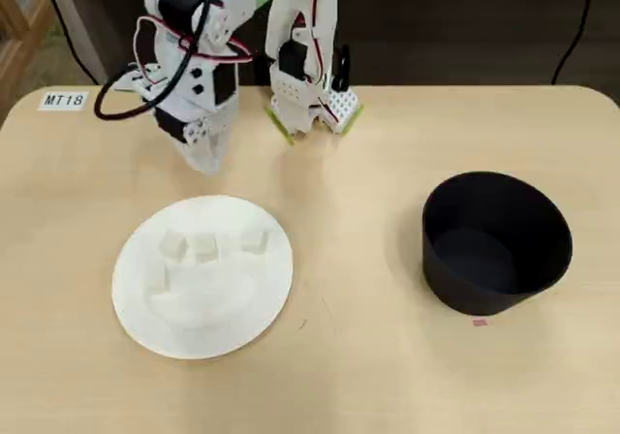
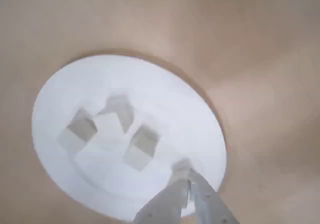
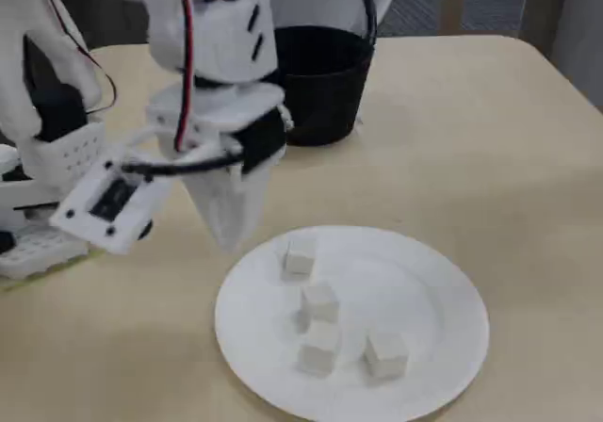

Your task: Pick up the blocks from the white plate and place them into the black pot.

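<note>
Pincer (image 3: 229, 236) closed and empty above the bench (image 3: 490, 139), white plate (image 3: 443, 290) just below with four blocks (image 3: 320, 301), black pot (image 3: 320, 83) well beyond

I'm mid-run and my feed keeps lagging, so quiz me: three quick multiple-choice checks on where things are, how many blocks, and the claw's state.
1. Where are the blocks?
A. All in the black pot
B. All on the white plate
C. Scattered on the table

2. How many blocks show in the fixed view?
A. Two
B. Six
C. Four

3. What is the claw doing?
A. Shut, empty, above the plate's rim
B. Carrying a block
C. Reaching inside the pot

Answers:
1 B: the blocks sit on the white plate, while the black pot looks empty in the overhead view.
2 C: four pale cubes can be counted there.
3 A: the claw has its tips together with nothing between them, over the plate's edge in the wrist view.
</note>
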You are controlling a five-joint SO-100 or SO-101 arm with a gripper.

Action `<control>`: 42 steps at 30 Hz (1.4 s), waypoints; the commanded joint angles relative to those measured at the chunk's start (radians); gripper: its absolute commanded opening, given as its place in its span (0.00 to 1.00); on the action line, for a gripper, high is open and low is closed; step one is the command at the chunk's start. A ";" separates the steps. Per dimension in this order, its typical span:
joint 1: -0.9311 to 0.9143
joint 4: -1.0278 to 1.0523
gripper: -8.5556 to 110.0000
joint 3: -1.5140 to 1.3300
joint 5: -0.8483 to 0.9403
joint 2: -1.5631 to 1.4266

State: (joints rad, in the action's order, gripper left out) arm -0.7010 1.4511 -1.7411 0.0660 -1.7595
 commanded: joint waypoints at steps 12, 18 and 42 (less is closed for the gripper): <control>0.023 -0.132 0.25 0.057 0.078 0.100; 0.031 -0.146 0.33 0.057 0.066 0.158; 0.051 -0.207 0.36 0.170 0.077 0.342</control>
State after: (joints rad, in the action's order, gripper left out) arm -0.6611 1.2425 -1.6183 0.1335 -1.4143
